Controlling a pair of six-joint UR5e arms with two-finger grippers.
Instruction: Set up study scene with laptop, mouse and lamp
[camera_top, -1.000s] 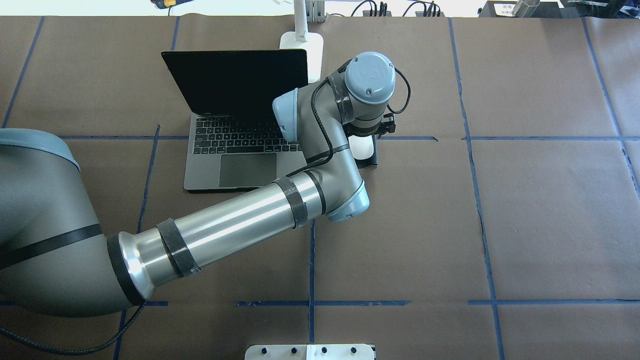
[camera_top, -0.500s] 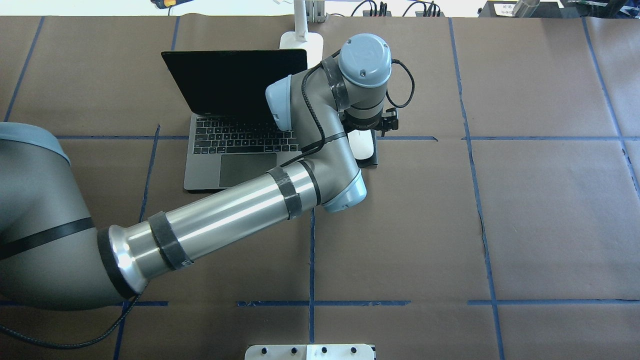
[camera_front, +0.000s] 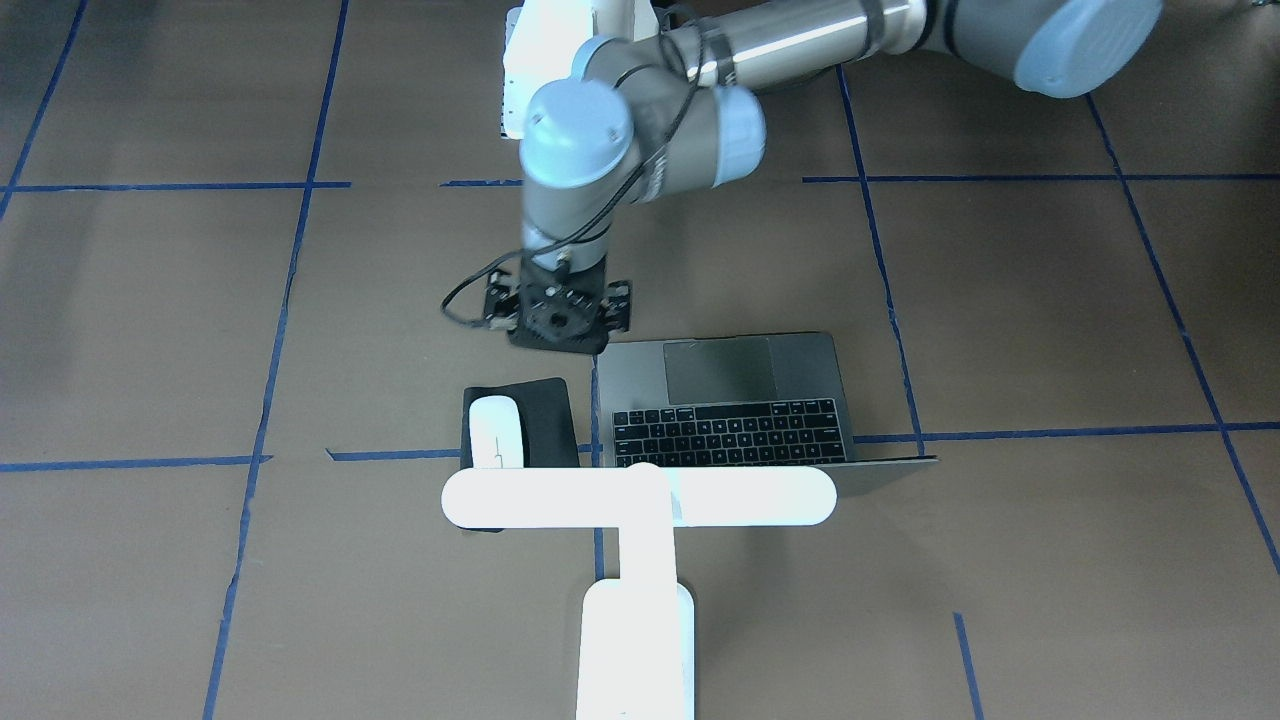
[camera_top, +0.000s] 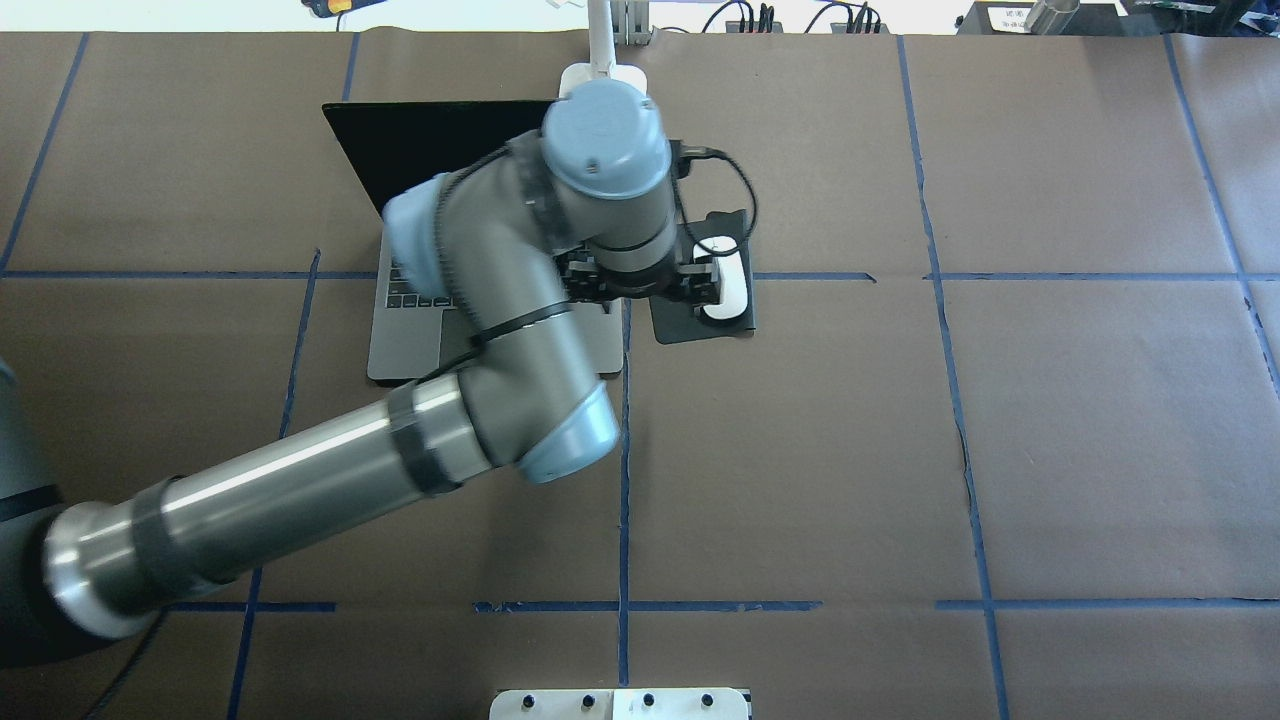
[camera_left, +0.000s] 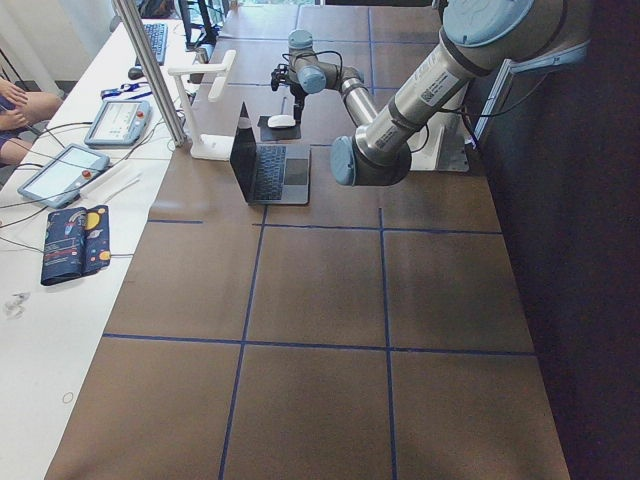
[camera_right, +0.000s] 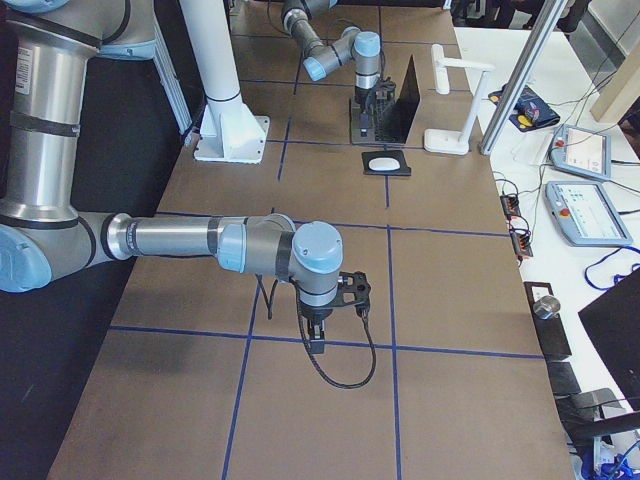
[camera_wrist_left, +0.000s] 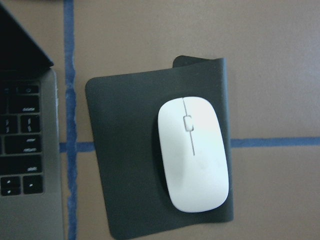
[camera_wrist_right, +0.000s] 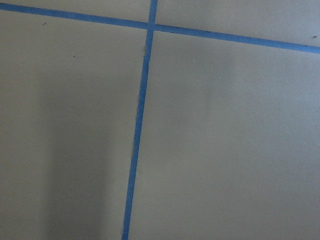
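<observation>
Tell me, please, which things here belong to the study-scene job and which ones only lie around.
Belong to the job: laptop, mouse, black pad under the mouse, lamp.

Only lying around: white pedestal block, control tablets on the side table, patterned pouch.

A brown table (camera_top: 1000, 450), marked into squares by blue tape lines (camera_top: 700, 606), carries a black pad (camera_wrist_left: 125, 150) lying across one line with one corner curled up. A white bolted plate (camera_top: 540, 708) sits at the table's near edge. On the white bench (camera_left: 60, 330) alongside are two handheld screens (camera_left: 62, 172) and a patterned pouch (camera_left: 72, 240), with a slanting metal post (camera_left: 152, 75) nearby.
</observation>
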